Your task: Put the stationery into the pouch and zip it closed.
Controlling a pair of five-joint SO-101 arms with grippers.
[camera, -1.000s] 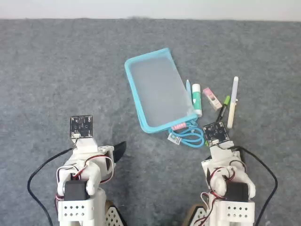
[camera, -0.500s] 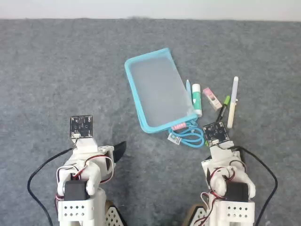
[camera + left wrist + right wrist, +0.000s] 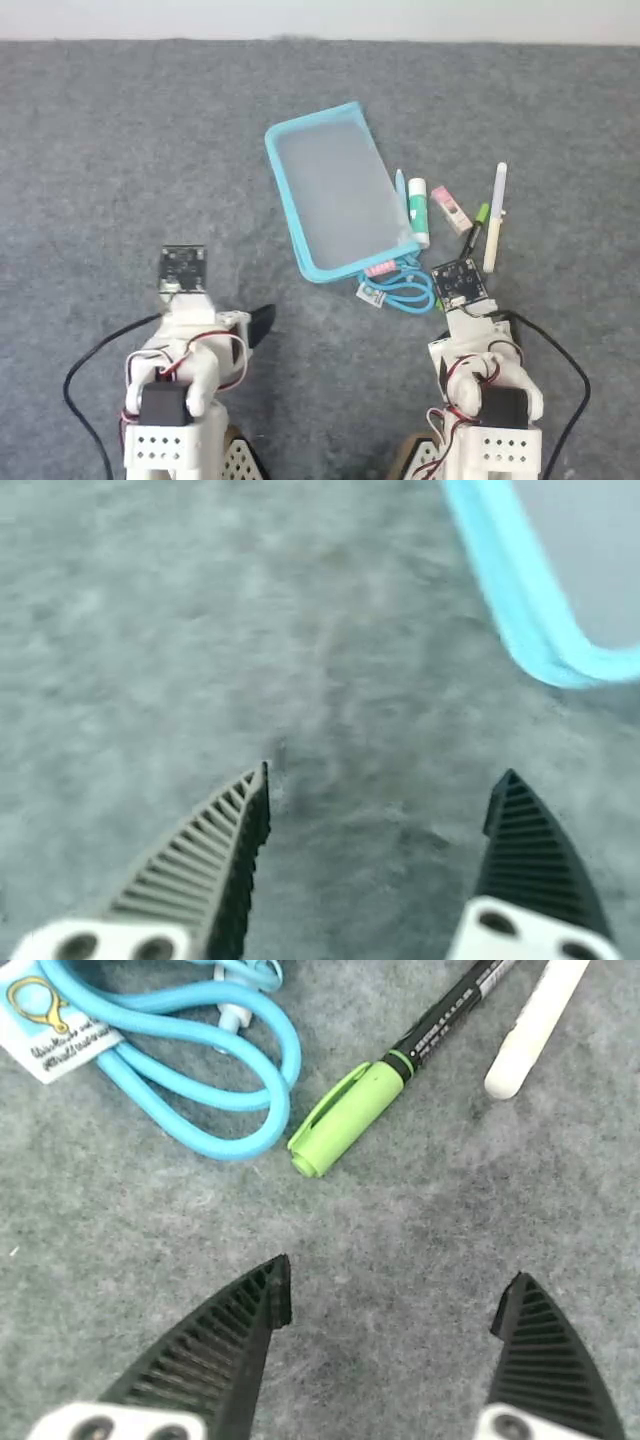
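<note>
A translucent pouch [image 3: 340,195] with blue trim is lying flat and slanted, its blue cord [image 3: 408,290] looping at the near corner. Just beside its right edge, a blue pen [image 3: 400,188], glue stick [image 3: 418,215], pink eraser [image 3: 452,210], green-capped marker [image 3: 477,226] and white pen [image 3: 495,220] are lying loose.

One pouch [image 3: 335,190] is counted. Beside the pouch, five stationery pieces are counted: one blue pen [image 3: 400,188], one glue stick [image 3: 418,212], one small pink piece [image 3: 452,209], one green-capped marker [image 3: 476,224] and one white pen [image 3: 495,218]. One blue cord loop [image 3: 290,1065] is found at the pouch's corner.
</note>
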